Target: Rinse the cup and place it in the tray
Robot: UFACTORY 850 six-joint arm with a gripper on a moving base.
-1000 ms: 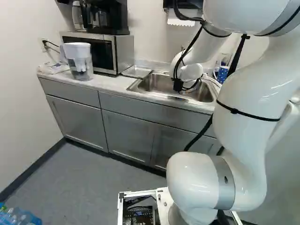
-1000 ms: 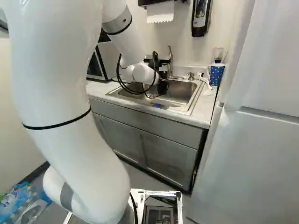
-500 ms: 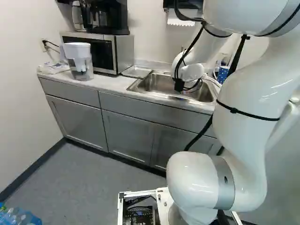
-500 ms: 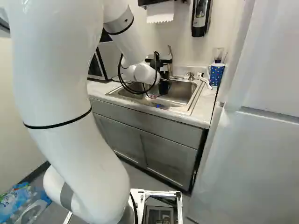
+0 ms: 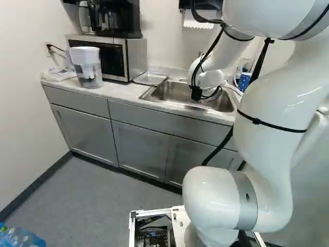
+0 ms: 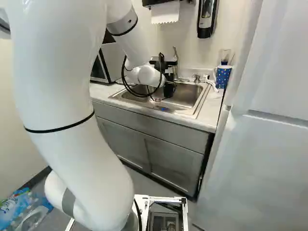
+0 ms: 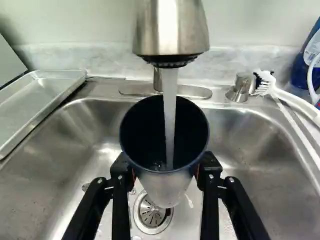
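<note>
The cup (image 7: 162,186) is above the basin of the sink (image 7: 45,200), close to the drain (image 7: 152,215), with its mouth directed up. The gripper (image 7: 165,172) is clenched on this cup, one finger from the left and the other from the right. The hold is at the sides, below the rim, so probably the mouth is left free for the water.

From the faucet (image 7: 171,30), which hangs over the cup, a stream of water (image 7: 170,100) falls inside. How full the cup is, one cannot tell. The rinsing seems to be the step in hand; afterwards the cup would need to be tipped over the basin, so that the dirty water can go to the drain.

Farther to the left, beside the sink, lies the metal tray (image 7: 45,100), near enough for a short carry. If the cup arrives there unemptied, it could spill, and its wet wall may slip. To the right of the faucet is a brush (image 7: 265,82), apart from the cup; for rinsing only, it is perhaps unnecessary.
</note>
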